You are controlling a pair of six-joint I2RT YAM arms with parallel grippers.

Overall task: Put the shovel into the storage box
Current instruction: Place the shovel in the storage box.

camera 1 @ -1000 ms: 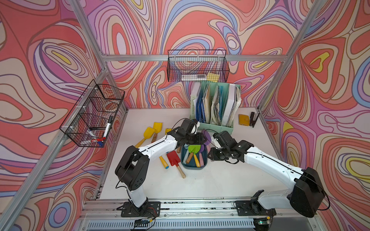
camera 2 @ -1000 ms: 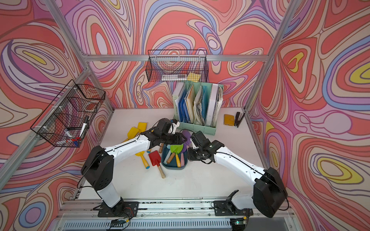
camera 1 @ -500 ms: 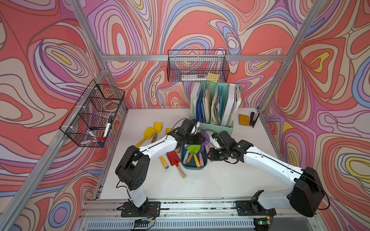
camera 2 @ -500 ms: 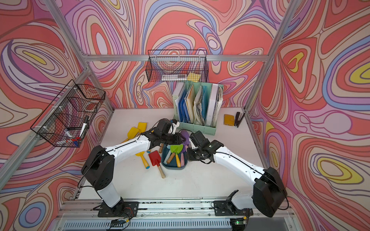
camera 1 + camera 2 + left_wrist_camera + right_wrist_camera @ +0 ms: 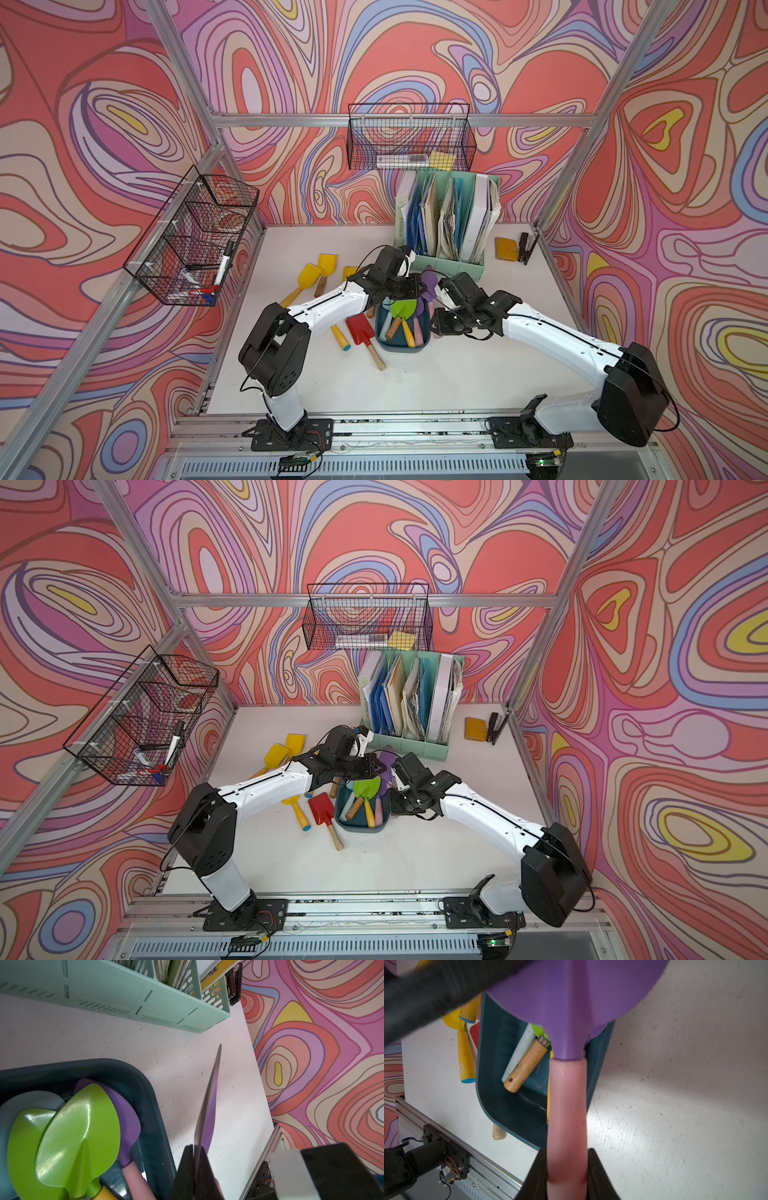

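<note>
- I see the left gripper (image 5: 196, 1153) clamped on the purple shovel (image 5: 571, 1001) blade edge.
- Right gripper (image 5: 566, 1159) grips its pink handle.
- It hangs along the storage box (image 5: 492, 1084) rim, not inside.

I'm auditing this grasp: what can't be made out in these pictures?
- Top views: jaws of the left gripper on the held purple shovel, hidden under its own wrist.
- Right wrist view: that shovel's blade tip, cut off by the top edge.
- Left wrist view: storage box floor, under the green shovel and others.
- Top views: items in the side wire basket, too small.
</note>
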